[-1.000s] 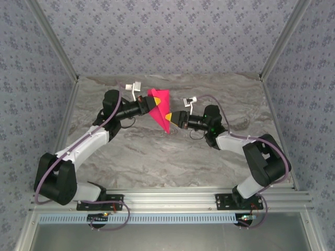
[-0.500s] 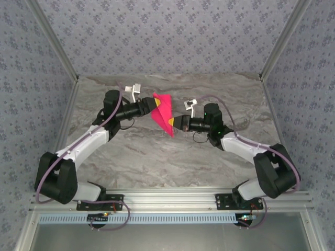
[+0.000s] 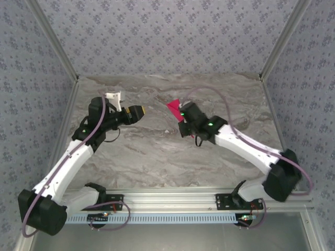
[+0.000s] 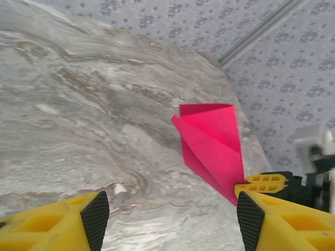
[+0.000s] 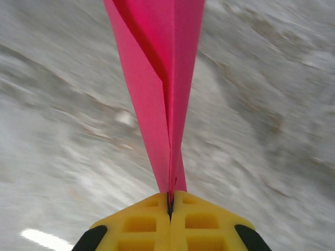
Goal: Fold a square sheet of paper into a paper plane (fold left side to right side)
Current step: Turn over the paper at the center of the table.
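The magenta-pink paper plane (image 5: 162,78) is a narrow folded dart held off the marble table (image 3: 157,151). My right gripper (image 5: 170,201) is shut on its pointed end, jaws pressed together around the folded layers. From above, a small pink piece of the plane (image 3: 174,106) sticks out beside the right gripper (image 3: 180,112). The left gripper (image 3: 140,111) hangs open to the left of the plane, apart from it. In the left wrist view the plane (image 4: 212,144) fans upward from the right gripper's yellow fingers (image 4: 261,184), beyond my open left gripper (image 4: 170,225).
Patterned walls and aluminium posts (image 3: 277,39) close in the table at the back and sides. A metal rail (image 3: 172,197) with both arm bases runs along the near edge. A purple cable (image 3: 230,112) loops above the right arm.
The left gripper has let go of the paper, opened and pulled back to the left. The right arm has moved slightly right and turned, carrying the plane alone.
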You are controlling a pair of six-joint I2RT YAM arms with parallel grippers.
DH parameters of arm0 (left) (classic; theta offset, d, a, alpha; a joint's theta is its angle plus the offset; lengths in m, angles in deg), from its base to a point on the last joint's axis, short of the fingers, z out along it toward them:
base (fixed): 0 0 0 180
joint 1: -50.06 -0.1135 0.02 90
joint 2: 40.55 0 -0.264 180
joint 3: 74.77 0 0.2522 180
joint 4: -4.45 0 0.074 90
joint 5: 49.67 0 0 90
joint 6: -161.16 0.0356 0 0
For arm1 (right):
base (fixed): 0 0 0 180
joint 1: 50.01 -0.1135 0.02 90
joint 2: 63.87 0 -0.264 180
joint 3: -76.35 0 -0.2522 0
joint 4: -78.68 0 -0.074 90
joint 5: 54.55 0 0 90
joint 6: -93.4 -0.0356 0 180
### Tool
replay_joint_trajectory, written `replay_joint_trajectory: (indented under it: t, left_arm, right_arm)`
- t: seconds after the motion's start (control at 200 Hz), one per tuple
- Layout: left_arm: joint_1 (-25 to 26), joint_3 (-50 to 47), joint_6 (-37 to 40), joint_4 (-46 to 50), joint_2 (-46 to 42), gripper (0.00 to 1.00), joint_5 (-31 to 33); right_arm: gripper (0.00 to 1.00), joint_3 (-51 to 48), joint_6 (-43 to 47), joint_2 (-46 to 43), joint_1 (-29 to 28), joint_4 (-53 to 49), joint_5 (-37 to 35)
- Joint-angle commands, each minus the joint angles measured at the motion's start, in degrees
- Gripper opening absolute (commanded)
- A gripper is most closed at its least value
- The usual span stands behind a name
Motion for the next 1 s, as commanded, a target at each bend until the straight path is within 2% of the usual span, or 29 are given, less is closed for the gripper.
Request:
replay_joint_trajectory:
  t: [0.0, 0.085, 0.2, 0.385, 0.5, 0.705, 0.859, 0.994]
  left_arm:
    - [-0.2, 0.7, 3.4, 5.3, -1.6, 0.69, 4.7]
    - [-0.2, 0.6, 3.5, 6.1, -2.1, 0.69, 5.5]
    - [-0.2, 0.2, 3.5, 6.3, -2.5, 0.69, 5.9]
    - [-0.2, -0.3, 3.3, 6.2, -2.3, 0.70, 6.5]
    - [-0.2, -0.5, 2.9, 6.3, -1.6, 0.70, 6.4]
    - [-0.3, -1.8, -0.2, 3.0, 2.0, 0.73, 3.1]
    - [-0.3, -4.9, -5.4, -6.5, 8.0, 0.73, -4.3]
    - [1.7, -5.9, -7.3, -13.4, 14.9, 0.73, -8.6]
  right_arm:
    - [0.07, 5.5, -0.8, 10.7, -4.2, -20.5, -25.1]
    - [0.07, 9.8, -3.9, 19.1, -7.0, -26.3, -32.0]
    - [0.07, 13.8, -5.9, 27.5, -9.1, -30.6, -35.0]
    - [0.09, 16.1, -5.7, 34.9, -11.4, -30.3, -33.8]
    - [0.19, 15.5, -2.1, 36.5, -11.8, -26.4, -27.9]
    - [0.44, 9.0, 3.3, 28.3, -11.4, -14.2, -10.7]
    - [0.63, 3.7, 5.8, 16.6, -10.0, -7.3, -0.1]
    - [0.76, -2.7, 5.7, 5.5, -5.7, -1.2, 10.0]
